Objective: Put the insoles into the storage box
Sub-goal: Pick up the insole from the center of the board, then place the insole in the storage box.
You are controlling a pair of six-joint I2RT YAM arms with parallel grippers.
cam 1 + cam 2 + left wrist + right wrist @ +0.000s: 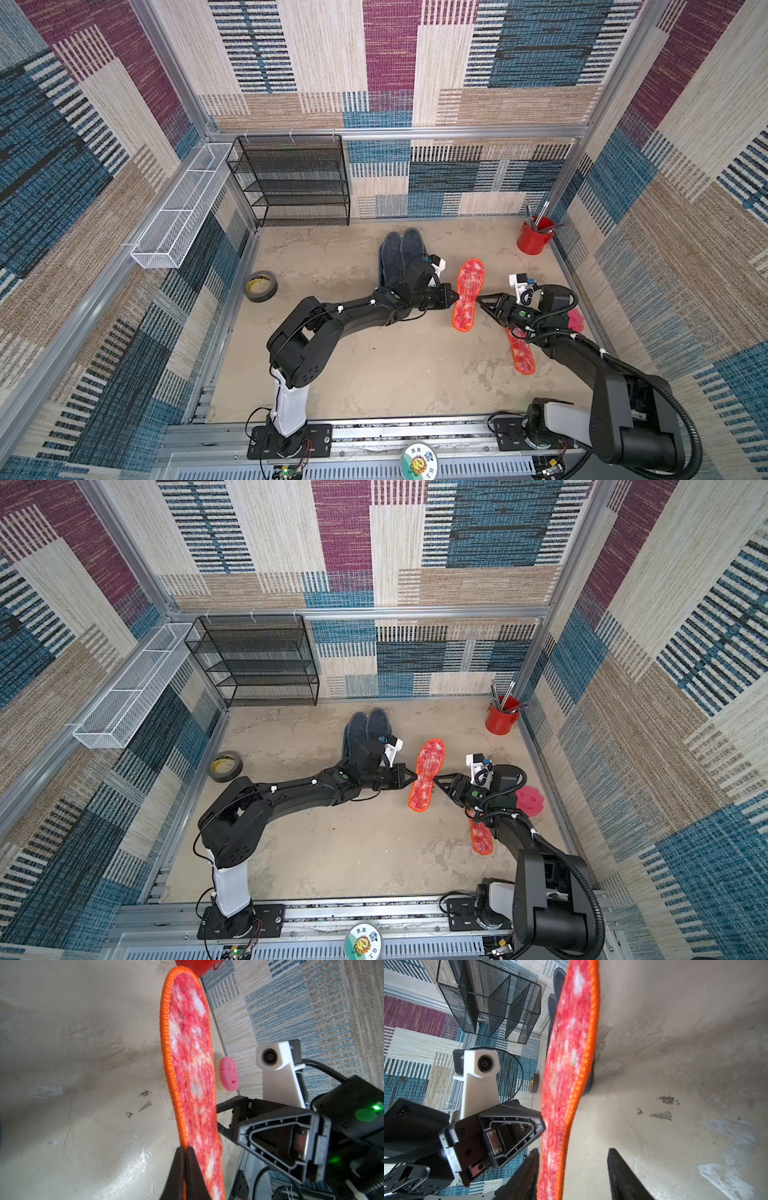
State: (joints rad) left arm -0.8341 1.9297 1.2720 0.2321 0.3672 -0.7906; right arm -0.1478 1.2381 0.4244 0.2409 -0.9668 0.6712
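A red-white mottled insole [468, 295] [426, 775] with orange edging is lifted off the floor between my two arms. My left gripper [456, 297] [185, 1151] is shut on its orange edge. From the other side my right gripper [478, 298] [574, 1150] is open, its jaws straddling the opposite edge [566, 1064]; one finger lies close to the mottled face, the other stands well apart. A second mottled insole [521, 353] lies on the floor under my right arm. Two dark grey insoles [401, 251] rest behind my left wrist. The storage box is mostly hidden there; only a dark blue sliver [380, 266] shows.
A red cup [535, 239] with tools stands at the back right. A pink round object [530, 801] sits by the right wall. A tape roll [260, 285] lies at the left. A black mesh shelf [291, 183] and a white wire basket [183, 208] line the back left.
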